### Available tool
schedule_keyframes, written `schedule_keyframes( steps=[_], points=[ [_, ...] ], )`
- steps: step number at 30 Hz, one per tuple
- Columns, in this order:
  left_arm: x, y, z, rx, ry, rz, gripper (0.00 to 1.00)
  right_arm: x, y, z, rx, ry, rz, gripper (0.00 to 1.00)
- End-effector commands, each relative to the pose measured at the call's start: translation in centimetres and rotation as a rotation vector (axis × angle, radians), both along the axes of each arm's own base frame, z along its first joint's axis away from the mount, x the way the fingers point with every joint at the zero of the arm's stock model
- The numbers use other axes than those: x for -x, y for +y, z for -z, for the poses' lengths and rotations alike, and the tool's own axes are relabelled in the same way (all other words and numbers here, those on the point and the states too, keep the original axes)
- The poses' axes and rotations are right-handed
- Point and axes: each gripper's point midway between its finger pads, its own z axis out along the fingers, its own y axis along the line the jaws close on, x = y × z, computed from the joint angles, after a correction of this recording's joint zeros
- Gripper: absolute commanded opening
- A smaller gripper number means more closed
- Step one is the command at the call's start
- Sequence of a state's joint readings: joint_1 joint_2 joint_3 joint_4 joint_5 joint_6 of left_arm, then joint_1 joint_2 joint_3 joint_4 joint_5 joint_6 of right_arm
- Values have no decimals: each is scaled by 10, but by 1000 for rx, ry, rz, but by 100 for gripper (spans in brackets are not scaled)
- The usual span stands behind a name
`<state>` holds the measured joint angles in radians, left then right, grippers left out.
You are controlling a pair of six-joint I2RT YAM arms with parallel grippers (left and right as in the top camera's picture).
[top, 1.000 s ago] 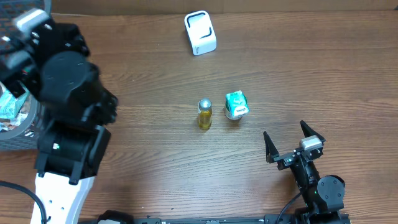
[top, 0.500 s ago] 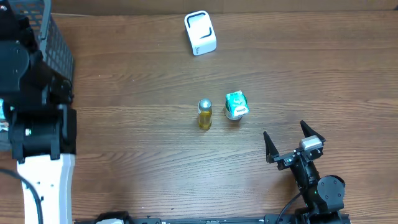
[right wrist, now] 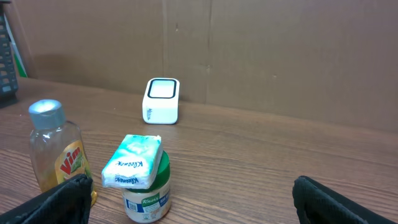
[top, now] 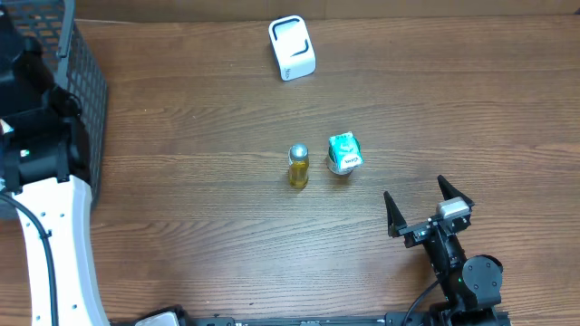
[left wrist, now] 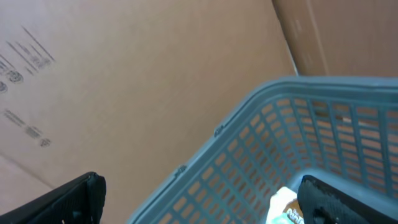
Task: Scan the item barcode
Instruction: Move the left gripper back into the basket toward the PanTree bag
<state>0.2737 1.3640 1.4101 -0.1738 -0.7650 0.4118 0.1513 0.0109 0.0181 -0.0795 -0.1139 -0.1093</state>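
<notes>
A white barcode scanner (top: 292, 48) stands at the back of the table, also seen as the scanner (right wrist: 161, 99) in the right wrist view. Mid-table stand a yellow dish-soap bottle (top: 298, 167) with a silver cap and a small jar (top: 343, 163). A teal tissue pack (top: 343, 145) lies on the jar's green lid. My right gripper (top: 419, 197) rests open near the front right, facing the bottle (right wrist: 55, 152), the jar (right wrist: 146, 196) and the tissue pack (right wrist: 132, 162). My left gripper (left wrist: 199, 205) hangs open over the basket (left wrist: 298, 137), holding nothing.
A dark mesh basket (top: 77, 63) sits at the table's left edge with a light wrapped package (left wrist: 283, 208) inside it. The left arm (top: 45, 208) stretches along the left side. Cardboard walls close off the back.
The left arm has swung back and to the left, uncovering the basket and the table's left part. The right arm and the items have not moved.
</notes>
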Motion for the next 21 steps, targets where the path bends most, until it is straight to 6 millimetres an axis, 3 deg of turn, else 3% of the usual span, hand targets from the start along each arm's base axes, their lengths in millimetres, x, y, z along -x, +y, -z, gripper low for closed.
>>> schedule_keyframes(
  steps=[1, 9, 14, 18, 21],
  points=[
    [-2, 19, 11, 104, -62, 65, 98, -1, -1, 2, 2, -1, 10, 100],
    [9, 64, 52, 286, -62, 116, 93, -1, -1, 2, 2, -1, 10, 100],
    [9, 78, 83, 347, 2, 95, 89, -1, -1, 2, 2, -1, 10, 100],
    [4, 81, 102, 373, 48, 90, 69, -1, -1, 2, 2, -1, 10, 100],
    [3, 83, 110, 386, 65, 82, 61, -1, -1, 2, 2, -1, 10, 100]
  ],
)
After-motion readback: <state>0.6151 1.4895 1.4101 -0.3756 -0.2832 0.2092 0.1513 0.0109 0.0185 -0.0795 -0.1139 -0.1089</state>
